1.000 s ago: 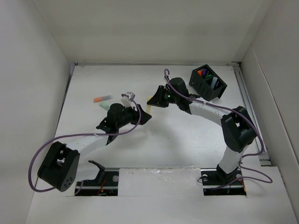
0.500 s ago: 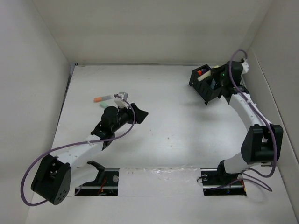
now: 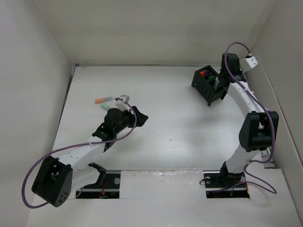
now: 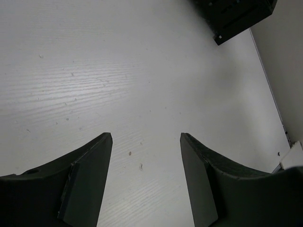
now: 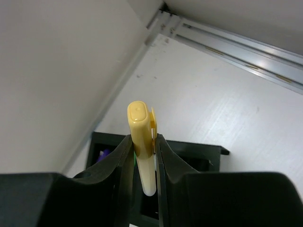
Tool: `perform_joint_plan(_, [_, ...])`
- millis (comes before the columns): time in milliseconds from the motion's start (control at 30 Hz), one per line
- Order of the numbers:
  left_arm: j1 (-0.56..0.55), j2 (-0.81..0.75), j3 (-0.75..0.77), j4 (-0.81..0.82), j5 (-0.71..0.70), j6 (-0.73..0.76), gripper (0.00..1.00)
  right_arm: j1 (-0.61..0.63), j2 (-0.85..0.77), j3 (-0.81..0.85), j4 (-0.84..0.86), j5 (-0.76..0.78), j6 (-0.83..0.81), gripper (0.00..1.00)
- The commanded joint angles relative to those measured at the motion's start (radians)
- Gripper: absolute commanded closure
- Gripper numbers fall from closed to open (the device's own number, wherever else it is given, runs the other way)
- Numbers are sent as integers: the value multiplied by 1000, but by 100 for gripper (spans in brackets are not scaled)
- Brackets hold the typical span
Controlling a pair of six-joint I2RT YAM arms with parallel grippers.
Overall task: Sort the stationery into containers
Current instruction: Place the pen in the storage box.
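Both share one build: the left arm (image 3: 85,152) and the right arm (image 3: 242,98) have smooth white links set between bulky black joint housings. A purple cable (image 3: 236,44) trails loosely along each (the same lilac shade on both). The left gripper (image 4: 146,137) has matte black fingers (image 4: 87,182), broad and tapering.

Shows black slotted box (image 3: 209,88) far right on table (image 3: 175,137) — orange, green, purple caps inside. Has right arm (image 3: 246,101) reaching over the box. Puts left gripper (image 3: 140,116) mid-left, orange-capped marker (image 3: 103,100) and pale marker (image 3: 107,107) close together just beyond it.
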Motion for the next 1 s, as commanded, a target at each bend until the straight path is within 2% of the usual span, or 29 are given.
perform_joint_plan(0, [-1,-3,32,-10,-35,-6,44,38,15,24,-44,150,-55,100])
perform_joint_plan(200, [-1,-30,32,-57,-138,-26,47,58,38,-4,-23,159,-65,100])
perform_joint_plan(300, [-1,-41,32,-111,-280,-53,49,67,60,-4,-33,184,-43,100])
perform_joint_plan(367, [-1,-50,41,-142,-340,-68,49,79,71,-4,-43,196,-29,88])
perform_joint_plan(400, [-1,-50,41,-154,-373,-69,49,89,71,-4,-53,196,-29,81])
perform_joint_plan(433, [-1,-50,41,-180,-409,-97,49,89,71,-4,-53,187,-19,66])
perform_joint_plan(467, [-1,-59,41,-202,-510,-121,48,89,71,-4,-63,143,-18,61])
perform_joint_plan(567, [8,-47,67,-301,-655,-191,45,89,46,5,-75,78,-5,47])
perform_joint_plan(667, [40,-29,80,-357,-710,-216,44,99,-20,-31,-55,37,8,34])
perform_joint_plan(700, [40,-16,92,-367,-748,-245,40,110,-40,-47,-43,11,18,33])
perform_joint_plan(800, [40,19,115,-410,-804,-254,38,122,-132,-110,-12,-47,44,33])
perform_joint_plan(833, [40,28,132,-420,-816,-268,38,150,-164,-139,11,-108,44,36])
perform_joint_plan(867, [40,40,145,-420,-827,-280,38,162,-234,-215,78,-152,44,43])
perform_joint_plan(900, [40,68,146,-433,-842,-291,38,173,-268,-255,115,-204,31,62])
perform_joint_plan(933, [50,82,159,-447,-864,-303,38,185,-299,-294,153,-318,31,76])
perform_joint_plan(967, [50,99,172,-447,-873,-314,38,208,-325,-358,207,-371,31,88])
